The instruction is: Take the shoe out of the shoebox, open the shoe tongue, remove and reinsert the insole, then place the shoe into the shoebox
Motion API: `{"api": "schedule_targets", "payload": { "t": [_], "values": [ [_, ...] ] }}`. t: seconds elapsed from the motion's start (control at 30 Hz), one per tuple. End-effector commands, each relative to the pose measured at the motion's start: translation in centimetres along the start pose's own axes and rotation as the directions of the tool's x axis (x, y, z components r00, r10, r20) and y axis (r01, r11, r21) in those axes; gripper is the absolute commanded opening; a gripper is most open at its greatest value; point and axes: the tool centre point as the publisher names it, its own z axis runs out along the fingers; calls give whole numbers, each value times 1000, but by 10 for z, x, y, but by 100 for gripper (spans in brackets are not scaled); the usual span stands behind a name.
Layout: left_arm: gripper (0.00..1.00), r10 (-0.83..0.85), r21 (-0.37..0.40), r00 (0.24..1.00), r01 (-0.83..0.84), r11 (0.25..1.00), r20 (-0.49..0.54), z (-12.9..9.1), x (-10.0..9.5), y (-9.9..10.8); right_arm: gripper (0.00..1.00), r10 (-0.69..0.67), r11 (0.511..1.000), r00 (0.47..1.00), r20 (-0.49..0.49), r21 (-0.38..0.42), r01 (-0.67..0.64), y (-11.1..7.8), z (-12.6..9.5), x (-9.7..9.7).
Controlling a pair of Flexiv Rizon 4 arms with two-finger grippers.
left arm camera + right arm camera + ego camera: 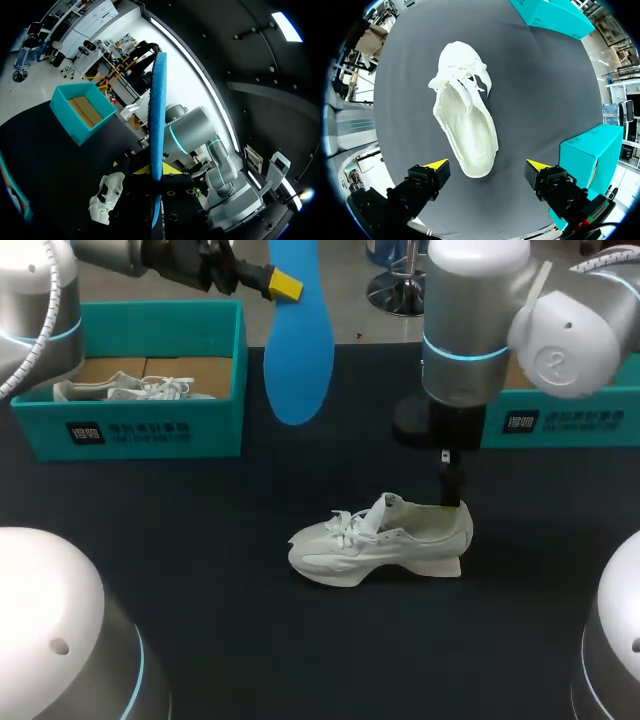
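to put the blue insole (298,350) back well, its toe end should probably go into the white shoe (385,540) first, with the heel steadied. the shoe stands upright on the table. the left gripper (283,284), raised high, is clamped on the hanging insole. the right gripper (487,167) hovers over the heel, fingers apart.
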Motion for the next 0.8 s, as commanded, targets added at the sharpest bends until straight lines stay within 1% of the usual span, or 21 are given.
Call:
{"api": "schedule_targets", "payload": {
  "t": [0.03, 0.17, 0.63, 0.8],
  "values": [
    [0, 1, 1, 1000, -1, 1000, 0, 0, 0, 1, 100, -9, 1000, 1000, -22, 8, 9, 12, 16, -8],
    [0, 1, 1, 1000, -1, 1000, 0, 0, 0, 1, 100, -9, 1000, 999, -31, -30, 8, 16, 28, -13],
    [0, 1, 1, 1000, -1, 1000, 0, 0, 0, 1, 100, -44, 996, 996, -79, -75, 38, 27, 68, -14],
    [0, 1, 1, 1000, -1, 1000, 0, 0, 0, 1, 100, -69, 993, 992, -109, -105, 58, 32, 85, -14]
  ]
}}
